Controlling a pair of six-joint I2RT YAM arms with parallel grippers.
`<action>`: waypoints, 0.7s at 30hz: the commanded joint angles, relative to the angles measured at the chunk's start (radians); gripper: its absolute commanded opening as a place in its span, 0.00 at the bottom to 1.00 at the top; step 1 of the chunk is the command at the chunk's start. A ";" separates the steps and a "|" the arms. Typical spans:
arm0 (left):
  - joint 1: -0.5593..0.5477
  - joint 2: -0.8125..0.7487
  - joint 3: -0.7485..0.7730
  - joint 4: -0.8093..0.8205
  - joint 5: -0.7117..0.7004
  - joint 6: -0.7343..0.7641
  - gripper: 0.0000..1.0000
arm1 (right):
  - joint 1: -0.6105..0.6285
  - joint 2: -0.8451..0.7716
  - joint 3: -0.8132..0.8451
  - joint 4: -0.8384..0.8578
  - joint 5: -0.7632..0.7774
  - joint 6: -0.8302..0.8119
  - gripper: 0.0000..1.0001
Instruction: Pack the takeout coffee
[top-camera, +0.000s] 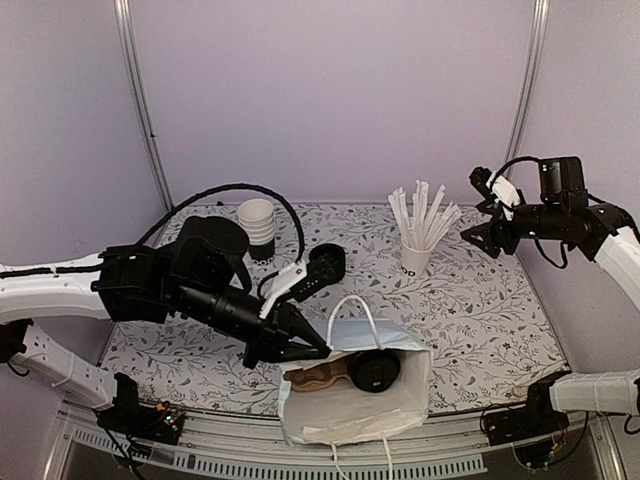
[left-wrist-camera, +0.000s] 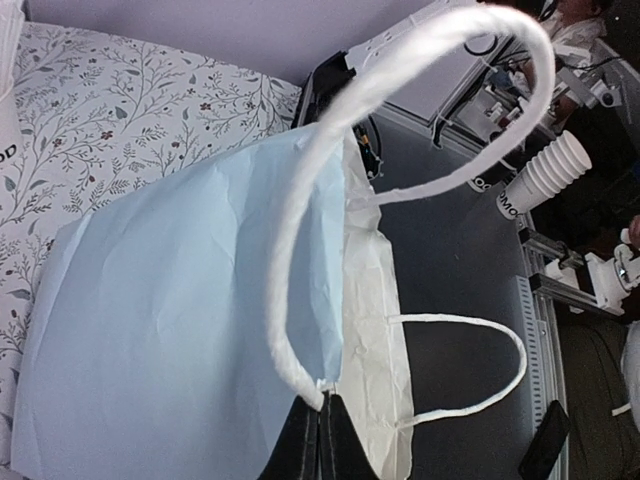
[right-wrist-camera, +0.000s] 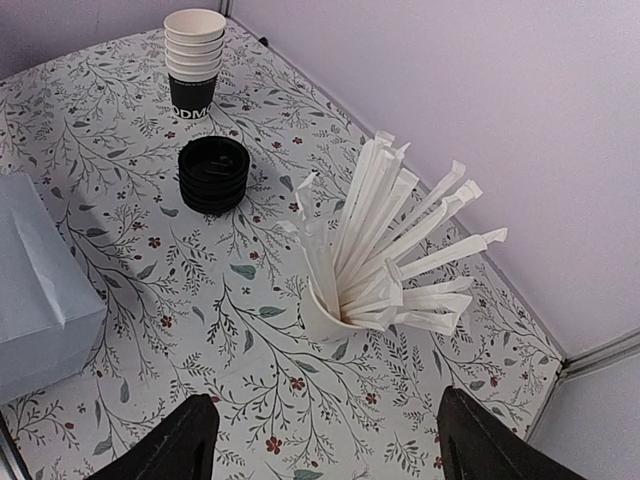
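Note:
The takeout coffee (top-camera: 375, 370) shows its round black lid inside the open mouth of a white paper bag (top-camera: 350, 412) at the table's near edge. My left gripper (top-camera: 322, 350) is shut on the bag's rim at the root of a twisted paper handle (left-wrist-camera: 330, 130). In the left wrist view the black fingertips of the left gripper (left-wrist-camera: 322, 408) pinch the bag (left-wrist-camera: 170, 330) there. My right gripper (top-camera: 482, 210) hangs open in the air at the far right. In its own view the right gripper (right-wrist-camera: 325, 412) is empty, above the table.
A white cup of wrapped straws (top-camera: 415, 258) (right-wrist-camera: 330, 318) stands back right. A nested stack of cups (top-camera: 258, 228) (right-wrist-camera: 194, 60) and a pile of black lids (top-camera: 327, 262) (right-wrist-camera: 213, 175) sit behind the bag. Something brown (top-camera: 322, 378) lies in the bag beside the coffee.

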 joint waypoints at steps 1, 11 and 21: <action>-0.021 0.017 0.010 0.032 0.006 -0.007 0.03 | -0.006 -0.004 -0.005 0.015 -0.026 0.011 0.79; 0.070 0.025 0.070 -0.055 -0.179 0.034 0.02 | -0.006 -0.009 0.009 0.013 -0.024 0.014 0.79; 0.294 0.077 0.078 0.004 -0.146 0.116 0.06 | -0.007 0.073 0.052 0.043 -0.013 0.054 0.79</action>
